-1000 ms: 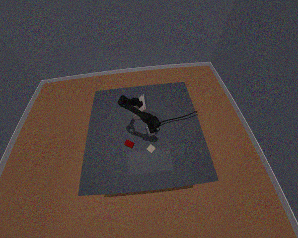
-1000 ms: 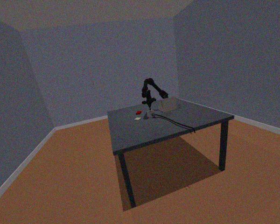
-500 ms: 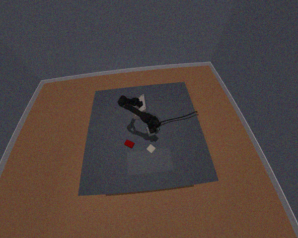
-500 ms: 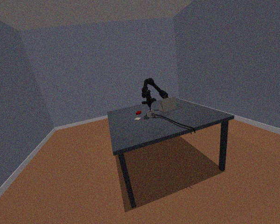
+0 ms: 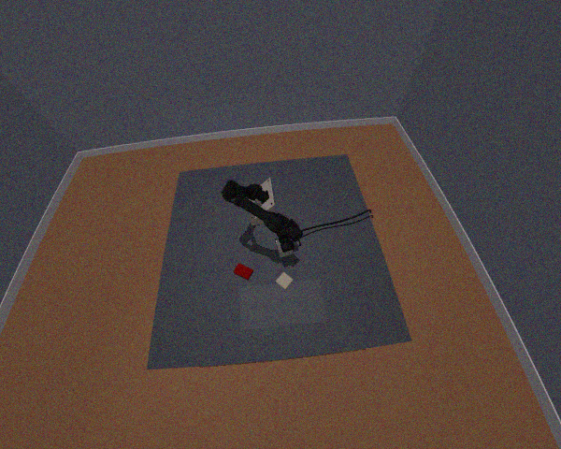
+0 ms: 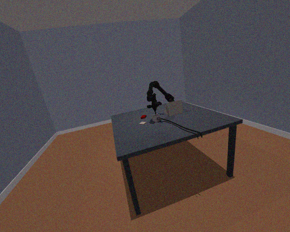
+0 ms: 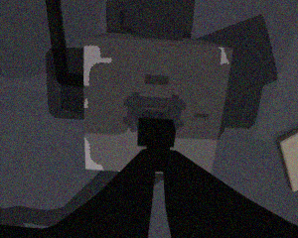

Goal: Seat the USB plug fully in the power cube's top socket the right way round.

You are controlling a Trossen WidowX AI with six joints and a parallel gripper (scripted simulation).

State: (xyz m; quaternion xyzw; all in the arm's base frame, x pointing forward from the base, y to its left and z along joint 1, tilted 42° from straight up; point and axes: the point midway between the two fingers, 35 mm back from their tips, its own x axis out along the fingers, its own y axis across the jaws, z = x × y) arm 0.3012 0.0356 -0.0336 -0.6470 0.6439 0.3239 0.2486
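The pale power cube (image 7: pixel 106 116) (image 6: pixel 155 118) sits on the table, its top facing up under my gripper. The small black USB plug (image 7: pixel 156 131) is over the cube's top in the wrist view. My gripper (image 7: pixel 157 161) (image 6: pixel 155 113) points down and is shut on the plug's body. The plug hides the socket below it, so its depth and which way round it is cannot be told. In the top view the arm covers the plug and most of the cube. Two small dark slots show on the cube's top.
Dark cables (image 5: pixel 338 224) (image 6: pixel 181 126) run from the cube over the table edge. Dark shadows lie against the cube's left, far and right sides in the wrist view. A cream square (image 5: pixel 284 280) (image 6: pixel 142 123) (image 7: pixel 295 159), a red block (image 5: pixel 243 271) (image 6: pixel 143 116) and a pale box (image 6: pixel 174 108) are nearby.
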